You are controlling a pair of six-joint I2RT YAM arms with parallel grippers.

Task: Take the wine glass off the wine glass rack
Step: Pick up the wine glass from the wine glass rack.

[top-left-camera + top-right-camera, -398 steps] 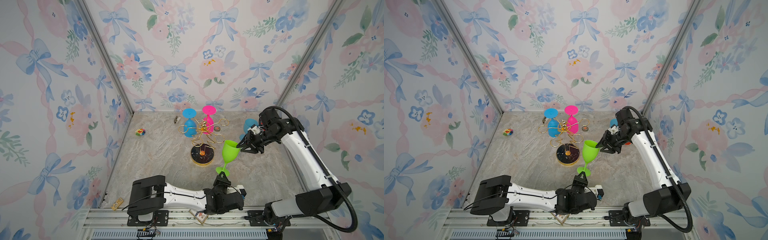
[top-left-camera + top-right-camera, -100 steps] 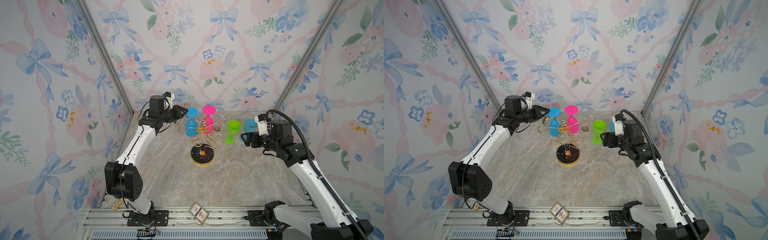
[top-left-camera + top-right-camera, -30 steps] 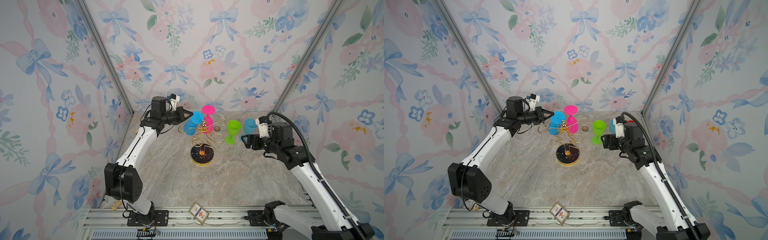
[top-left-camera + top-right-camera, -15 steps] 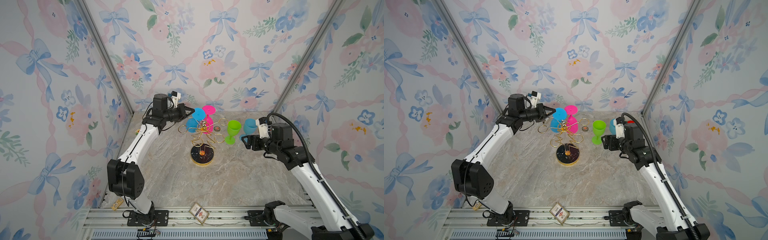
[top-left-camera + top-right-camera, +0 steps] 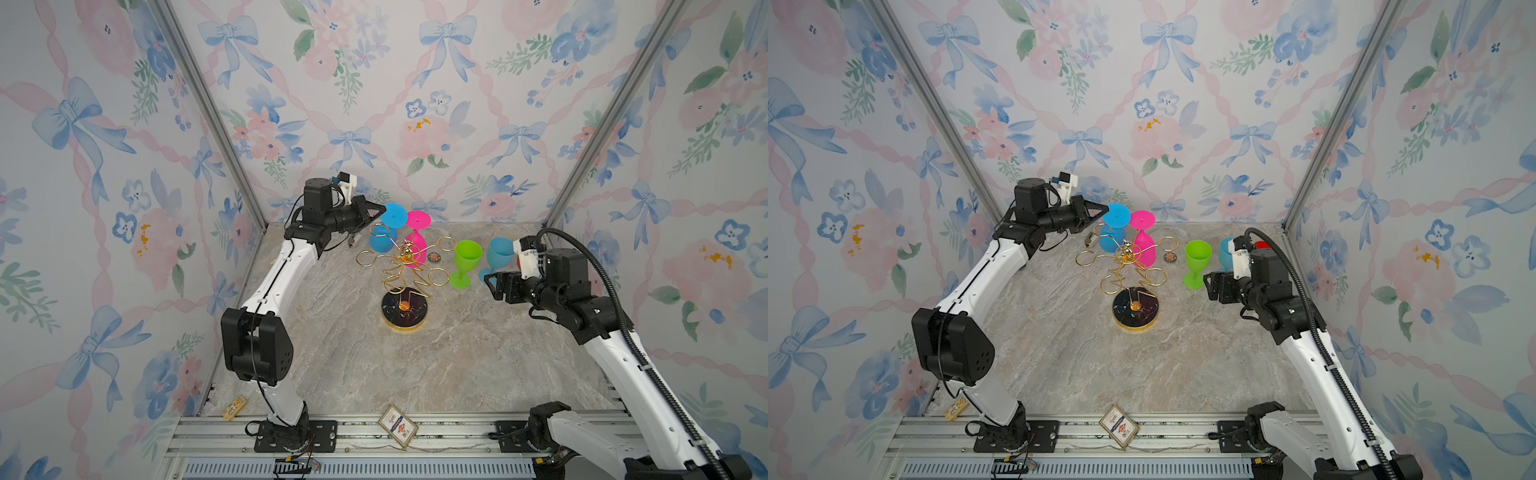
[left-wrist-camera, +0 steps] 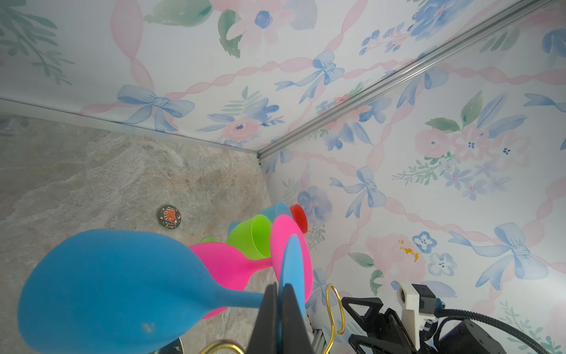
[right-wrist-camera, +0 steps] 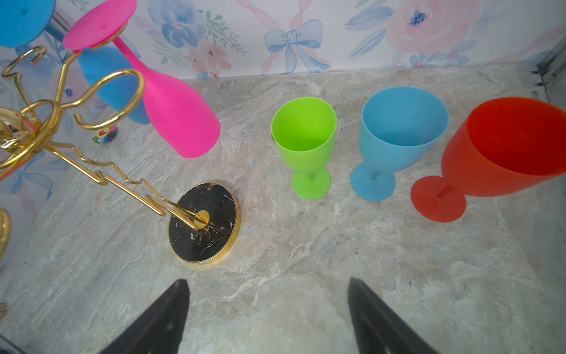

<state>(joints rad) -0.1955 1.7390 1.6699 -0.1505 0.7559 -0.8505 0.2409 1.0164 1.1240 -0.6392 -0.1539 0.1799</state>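
The left gripper [image 5: 380, 208] is clamped shut on the foot of the blue wine glass [image 5: 395, 216]. The foot sits slightly higher than half a second ago, and the bowl still hangs at the rack [image 5: 404, 311] on the desk [image 5: 457, 365]. The right gripper [image 5: 494, 286] stays wide open and empty near the green glass [image 5: 467, 255].

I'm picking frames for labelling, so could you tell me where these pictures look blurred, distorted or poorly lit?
Left wrist view: the blue glass near the lens looks soft, the left fingers plain black. Right wrist view: the right fingers are blurred, the red glass stretched at the edge. Both top views: sharp, evenly lit, faint shadows.
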